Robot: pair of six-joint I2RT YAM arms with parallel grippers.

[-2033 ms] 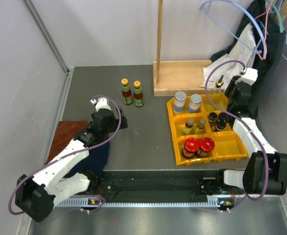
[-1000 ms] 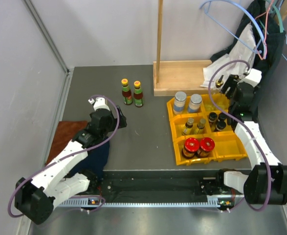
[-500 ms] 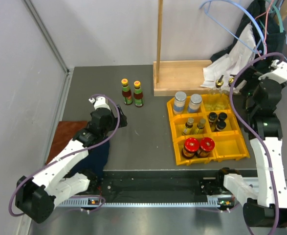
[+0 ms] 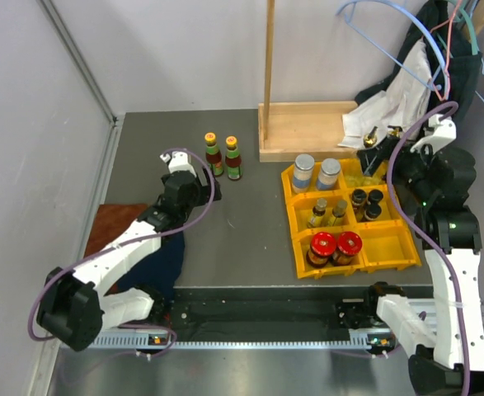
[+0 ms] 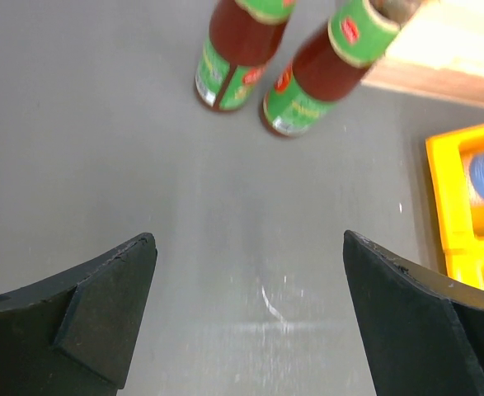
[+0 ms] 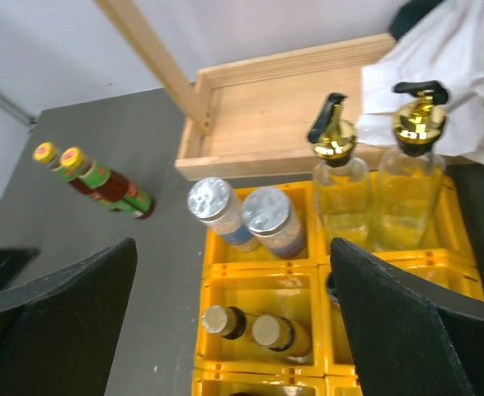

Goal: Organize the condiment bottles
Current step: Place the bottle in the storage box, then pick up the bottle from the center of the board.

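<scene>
Two green-labelled bottles [image 5: 233, 49] ahead of spread left fingers [image 5: 101, 305], right fingers [image 6: 60, 322] spread above yellow bin [image 6: 258, 271], wooden tray [image 6: 266, 107] behind

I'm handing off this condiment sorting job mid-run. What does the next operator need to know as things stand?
Left gripper: open, empty, aimed at the two green-labelled bottles.
Right gripper: open, empty, raised near the far right corner of the yellow bin.
Done: five kinds sit in the bin, one kind per compartment: silver-lidded jars, clear gold-stoppered bottles, small gold-capped bottles, small dark bottles, red-lidded jars.
Left: the green-labelled bottles stand on the table outside the bin. They are probably next, with the left arm nearest.
</scene>
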